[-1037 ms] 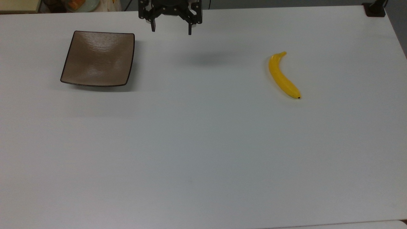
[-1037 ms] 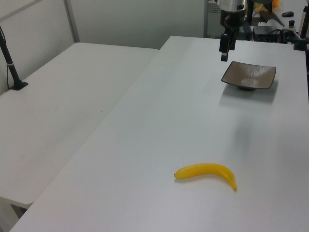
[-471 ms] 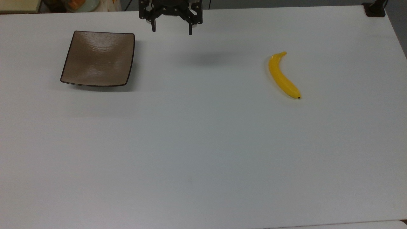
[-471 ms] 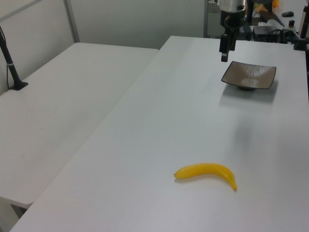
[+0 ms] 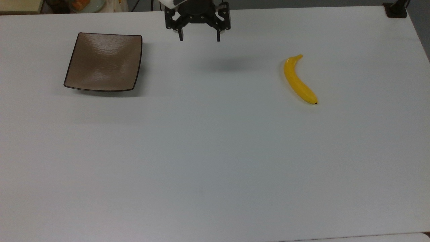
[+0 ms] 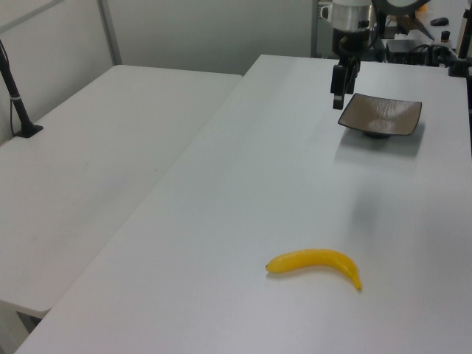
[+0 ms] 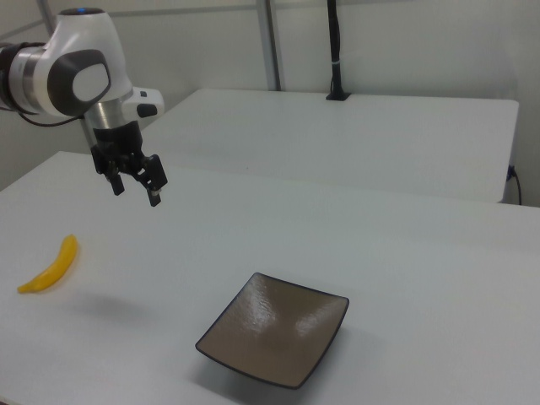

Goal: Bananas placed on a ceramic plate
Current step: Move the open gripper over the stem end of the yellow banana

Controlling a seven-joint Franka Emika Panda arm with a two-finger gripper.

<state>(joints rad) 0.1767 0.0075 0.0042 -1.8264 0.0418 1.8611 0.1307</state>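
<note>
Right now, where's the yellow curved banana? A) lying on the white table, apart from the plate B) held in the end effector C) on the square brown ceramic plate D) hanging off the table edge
A: the yellow curved banana lies on the white table, far from the empty square brown ceramic plate; the end effector hangs open between them, holding nothing.

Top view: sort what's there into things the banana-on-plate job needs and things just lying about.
Needed for the job:
banana, lying on the white table
brown square plate, nothing on it
gripper, open, in the air between the two

Just lying about:
black post base at the table's far corner
clutter behind the table's far edge
</note>
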